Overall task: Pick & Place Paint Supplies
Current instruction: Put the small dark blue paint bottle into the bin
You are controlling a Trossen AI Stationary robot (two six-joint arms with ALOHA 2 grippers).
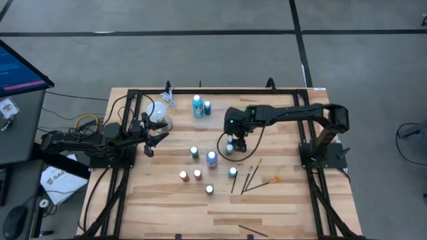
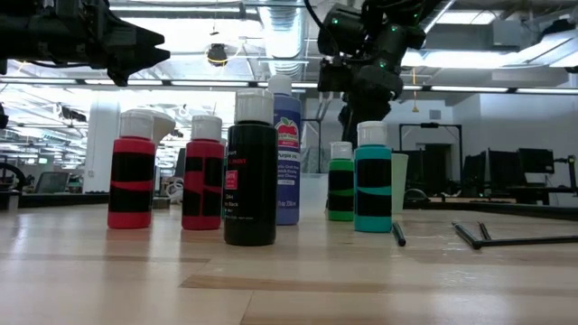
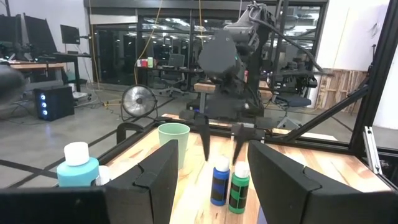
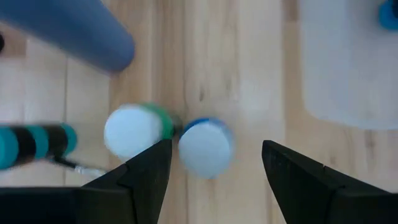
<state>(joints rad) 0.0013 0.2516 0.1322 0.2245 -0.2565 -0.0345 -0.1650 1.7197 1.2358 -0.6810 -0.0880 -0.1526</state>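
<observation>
Paint bottles (image 1: 198, 175) stand scattered mid-table, brushes (image 1: 251, 175) lie toward the right edge. High view: ten white-capped bottles counted — two at the far edge by the clear tray (image 1: 162, 109), two under the right gripper (image 1: 235, 144), one green and one larger blue mid-table, two red plus one more toward the near edge, one teal next to the brushes; roughly three dark brushes and one orange-tipped brush (image 1: 267, 181), one more dark stick at the near edge. Left gripper (image 1: 151, 138) sits near the left edge, beside a round white object, holding nothing. Low view: only six bottles visible — two red (image 2: 132, 171), a black-wrapped one (image 2: 250, 170), tall blue (image 2: 286, 152), green (image 2: 340, 183), teal (image 2: 372, 180); brush ends lie flat at right; right gripper (image 2: 352, 106) hangs above and behind the row. Colours and labels show here, not from above. Left wrist view: left gripper (image 3: 208, 171) jaws parted, nothing between them; across the table the right gripper's fingers straddle a blue bottle (image 3: 219, 180) with a green one (image 3: 239, 185) touching beside it; green cup (image 3: 173, 143) and a light-blue bottle (image 3: 78, 171) also visible. Right wrist view: right gripper (image 4: 215, 162) jaws wide, straight above the blue bottle's cap (image 4: 206, 147), not gripping; green bottle's cap (image 4: 132, 130) just beside; a teal bottle (image 4: 34, 143) in frame too.
</observation>
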